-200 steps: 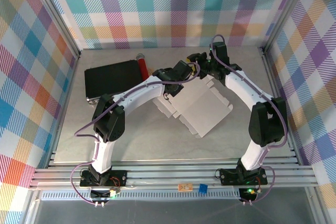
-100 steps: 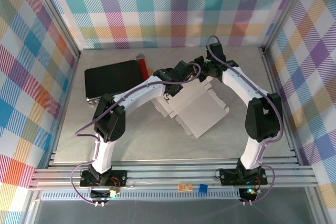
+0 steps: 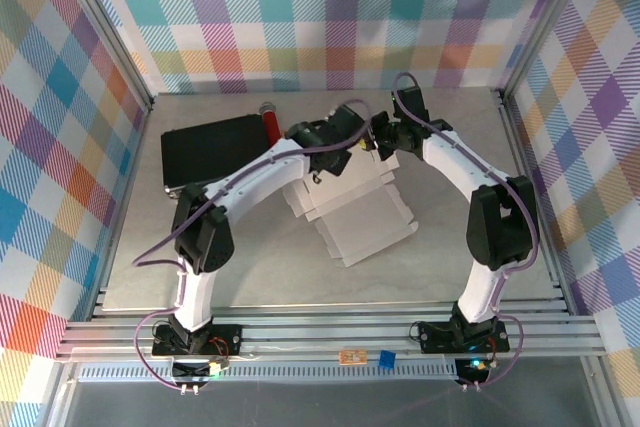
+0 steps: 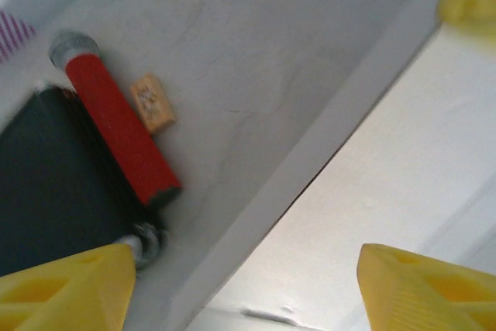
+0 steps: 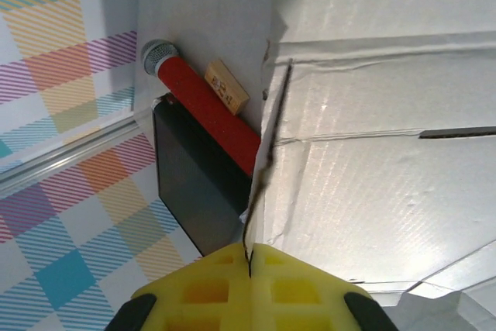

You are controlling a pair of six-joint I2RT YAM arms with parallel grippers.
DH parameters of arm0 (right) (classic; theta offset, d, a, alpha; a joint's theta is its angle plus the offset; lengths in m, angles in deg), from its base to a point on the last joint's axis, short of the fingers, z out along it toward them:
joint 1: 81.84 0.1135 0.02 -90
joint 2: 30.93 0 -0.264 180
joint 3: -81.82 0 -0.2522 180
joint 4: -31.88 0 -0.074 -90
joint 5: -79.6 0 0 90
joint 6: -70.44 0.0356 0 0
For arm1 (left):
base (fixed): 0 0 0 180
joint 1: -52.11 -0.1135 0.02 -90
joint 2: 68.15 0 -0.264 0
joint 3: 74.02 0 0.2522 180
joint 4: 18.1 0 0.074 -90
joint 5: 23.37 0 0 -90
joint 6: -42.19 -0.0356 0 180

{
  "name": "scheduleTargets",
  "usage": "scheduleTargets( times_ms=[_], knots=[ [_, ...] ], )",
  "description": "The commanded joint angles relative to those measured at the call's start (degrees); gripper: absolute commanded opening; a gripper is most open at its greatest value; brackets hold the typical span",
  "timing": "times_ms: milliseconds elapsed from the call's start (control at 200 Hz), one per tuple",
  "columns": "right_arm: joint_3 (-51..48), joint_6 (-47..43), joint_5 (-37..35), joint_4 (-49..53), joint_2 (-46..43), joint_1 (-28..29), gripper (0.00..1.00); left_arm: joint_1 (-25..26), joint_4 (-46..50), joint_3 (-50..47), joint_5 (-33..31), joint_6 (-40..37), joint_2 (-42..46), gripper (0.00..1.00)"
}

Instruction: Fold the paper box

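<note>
With the paper box (image 3: 355, 212) flap pinched in the right gripper (image 5: 249, 257), a new hold on the box should be taken by the spread left gripper (image 4: 248, 277).

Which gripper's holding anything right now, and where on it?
The right gripper pinches the white thin-cardboard paper box by a flap's thin edge. The left gripper is open, holding nothing.

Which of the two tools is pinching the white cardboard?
The right tool, shut on the edge of the paper box; the left tool stands open.
</note>
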Motion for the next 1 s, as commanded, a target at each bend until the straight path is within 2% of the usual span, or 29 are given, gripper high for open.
scheduleTargets(
  times_ms=[0,60,135,195,260,320,420,540,610,710,870,995],
  knots=[
    [-4.3,4.3,1.0,-11.5,-2.9,-1.1,0.00,-5.6,3.3,-2.3,16.8,32.1,10.4,0.75],
    [-6.1,5.7,1.0,-15.6,-3.2,-1.1,0.00,-8.3,-6.3,-11.0,25.1,43.7,15.5,0.73],
    [-7.1,6.6,1.2,-18.0,-3.6,-1.3,0.00,-10.8,-21.9,-22.0,31.8,57.5,20.0,0.70],
    [-7.9,7.0,1.2,-19.0,-3.8,-1.3,0.00,-12.6,-29.5,-27.4,36.2,67.6,20.4,0.68],
    [-9.3,8.0,1.2,-20.7,-4.1,-1.4,0.00,-13.8,-37.4,-31.0,39.1,74.5,20.2,0.66],
    [-11.1,9.3,1.3,-22.7,-4.4,-1.5,0.00,-14.5,-41.0,-32.9,38.5,77.8,20.9,0.65],
    [-12.8,9.9,1.7,-24.0,-5.1,-1.9,0.00,-16.7,-37.7,-30.8,38.1,75.1,21.1,0.61],
    [-12.8,9.0,2.5,-22.6,-5.6,-2.4,0.00,-20.6,-30.0,-26.9,43.2,69.1,18.3,0.55],
    [-12.6,8.9,2.9,-21.9,-5.6,-2.8,0.00,-21.9,-25.1,-25.1,44.9,65.8,16.9,0.55],
    [-11.5,8.4,3.4,-20.4,-5.3,-3.1,0.00,-22.8,-20.8,-24.3,43.2,62.1,17.2,0.57],
    [-9.6,7.9,3.9,-18.1,-4.4,-3.0,0.00,-23.5,-18.3,-21.0,47.2,57.7,12.7,0.58],
    [-8.8,7.9,3.7,-17.2,-4.0,-3.1,0.00,-23.3,-18.7,-21.4,46.9,57.0,11.8,0.58]
  ],
)
